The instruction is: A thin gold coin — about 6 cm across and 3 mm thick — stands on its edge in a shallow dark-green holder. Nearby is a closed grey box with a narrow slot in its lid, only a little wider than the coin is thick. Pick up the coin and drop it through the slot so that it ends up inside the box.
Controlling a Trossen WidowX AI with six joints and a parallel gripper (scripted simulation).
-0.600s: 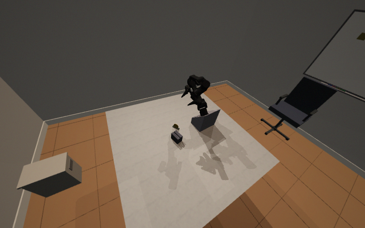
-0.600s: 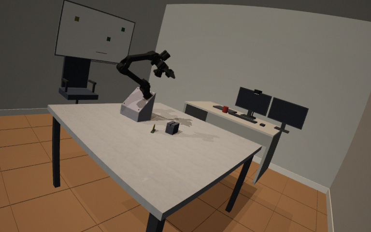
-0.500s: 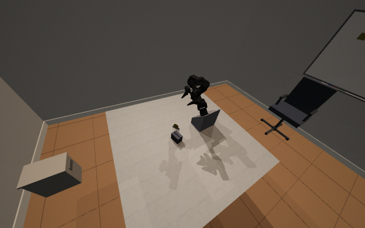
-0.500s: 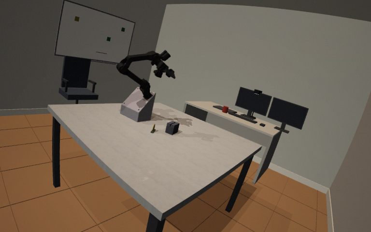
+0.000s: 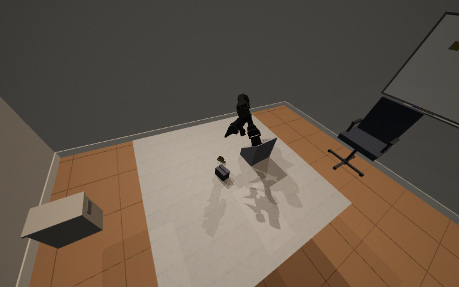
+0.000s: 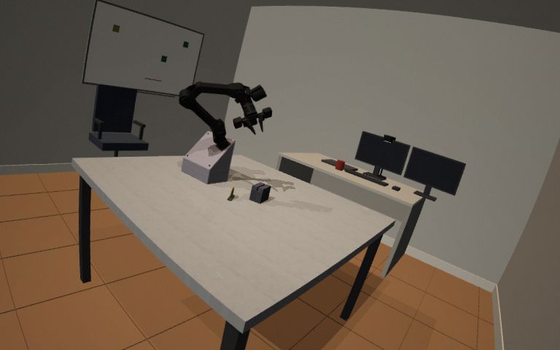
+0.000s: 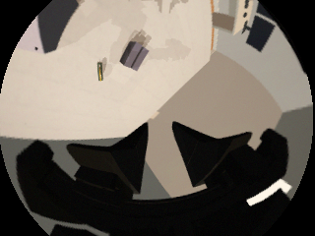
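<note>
The gold coin stands on its edge in the dark-green holder on the table. The closed grey box stands close beside the holder, with a narrow slot across its lid. My gripper is partly open and empty. It hangs high above the table, well away from the coin and the box. In the wrist view, coin and box lie beyond the fingertips, up and to the left.
The arm's wedge-shaped base stands on the pale table, behind the coin and box in the exterior view. A desk with monitors and a red mug stands beyond the table. An office chair stands behind the base.
</note>
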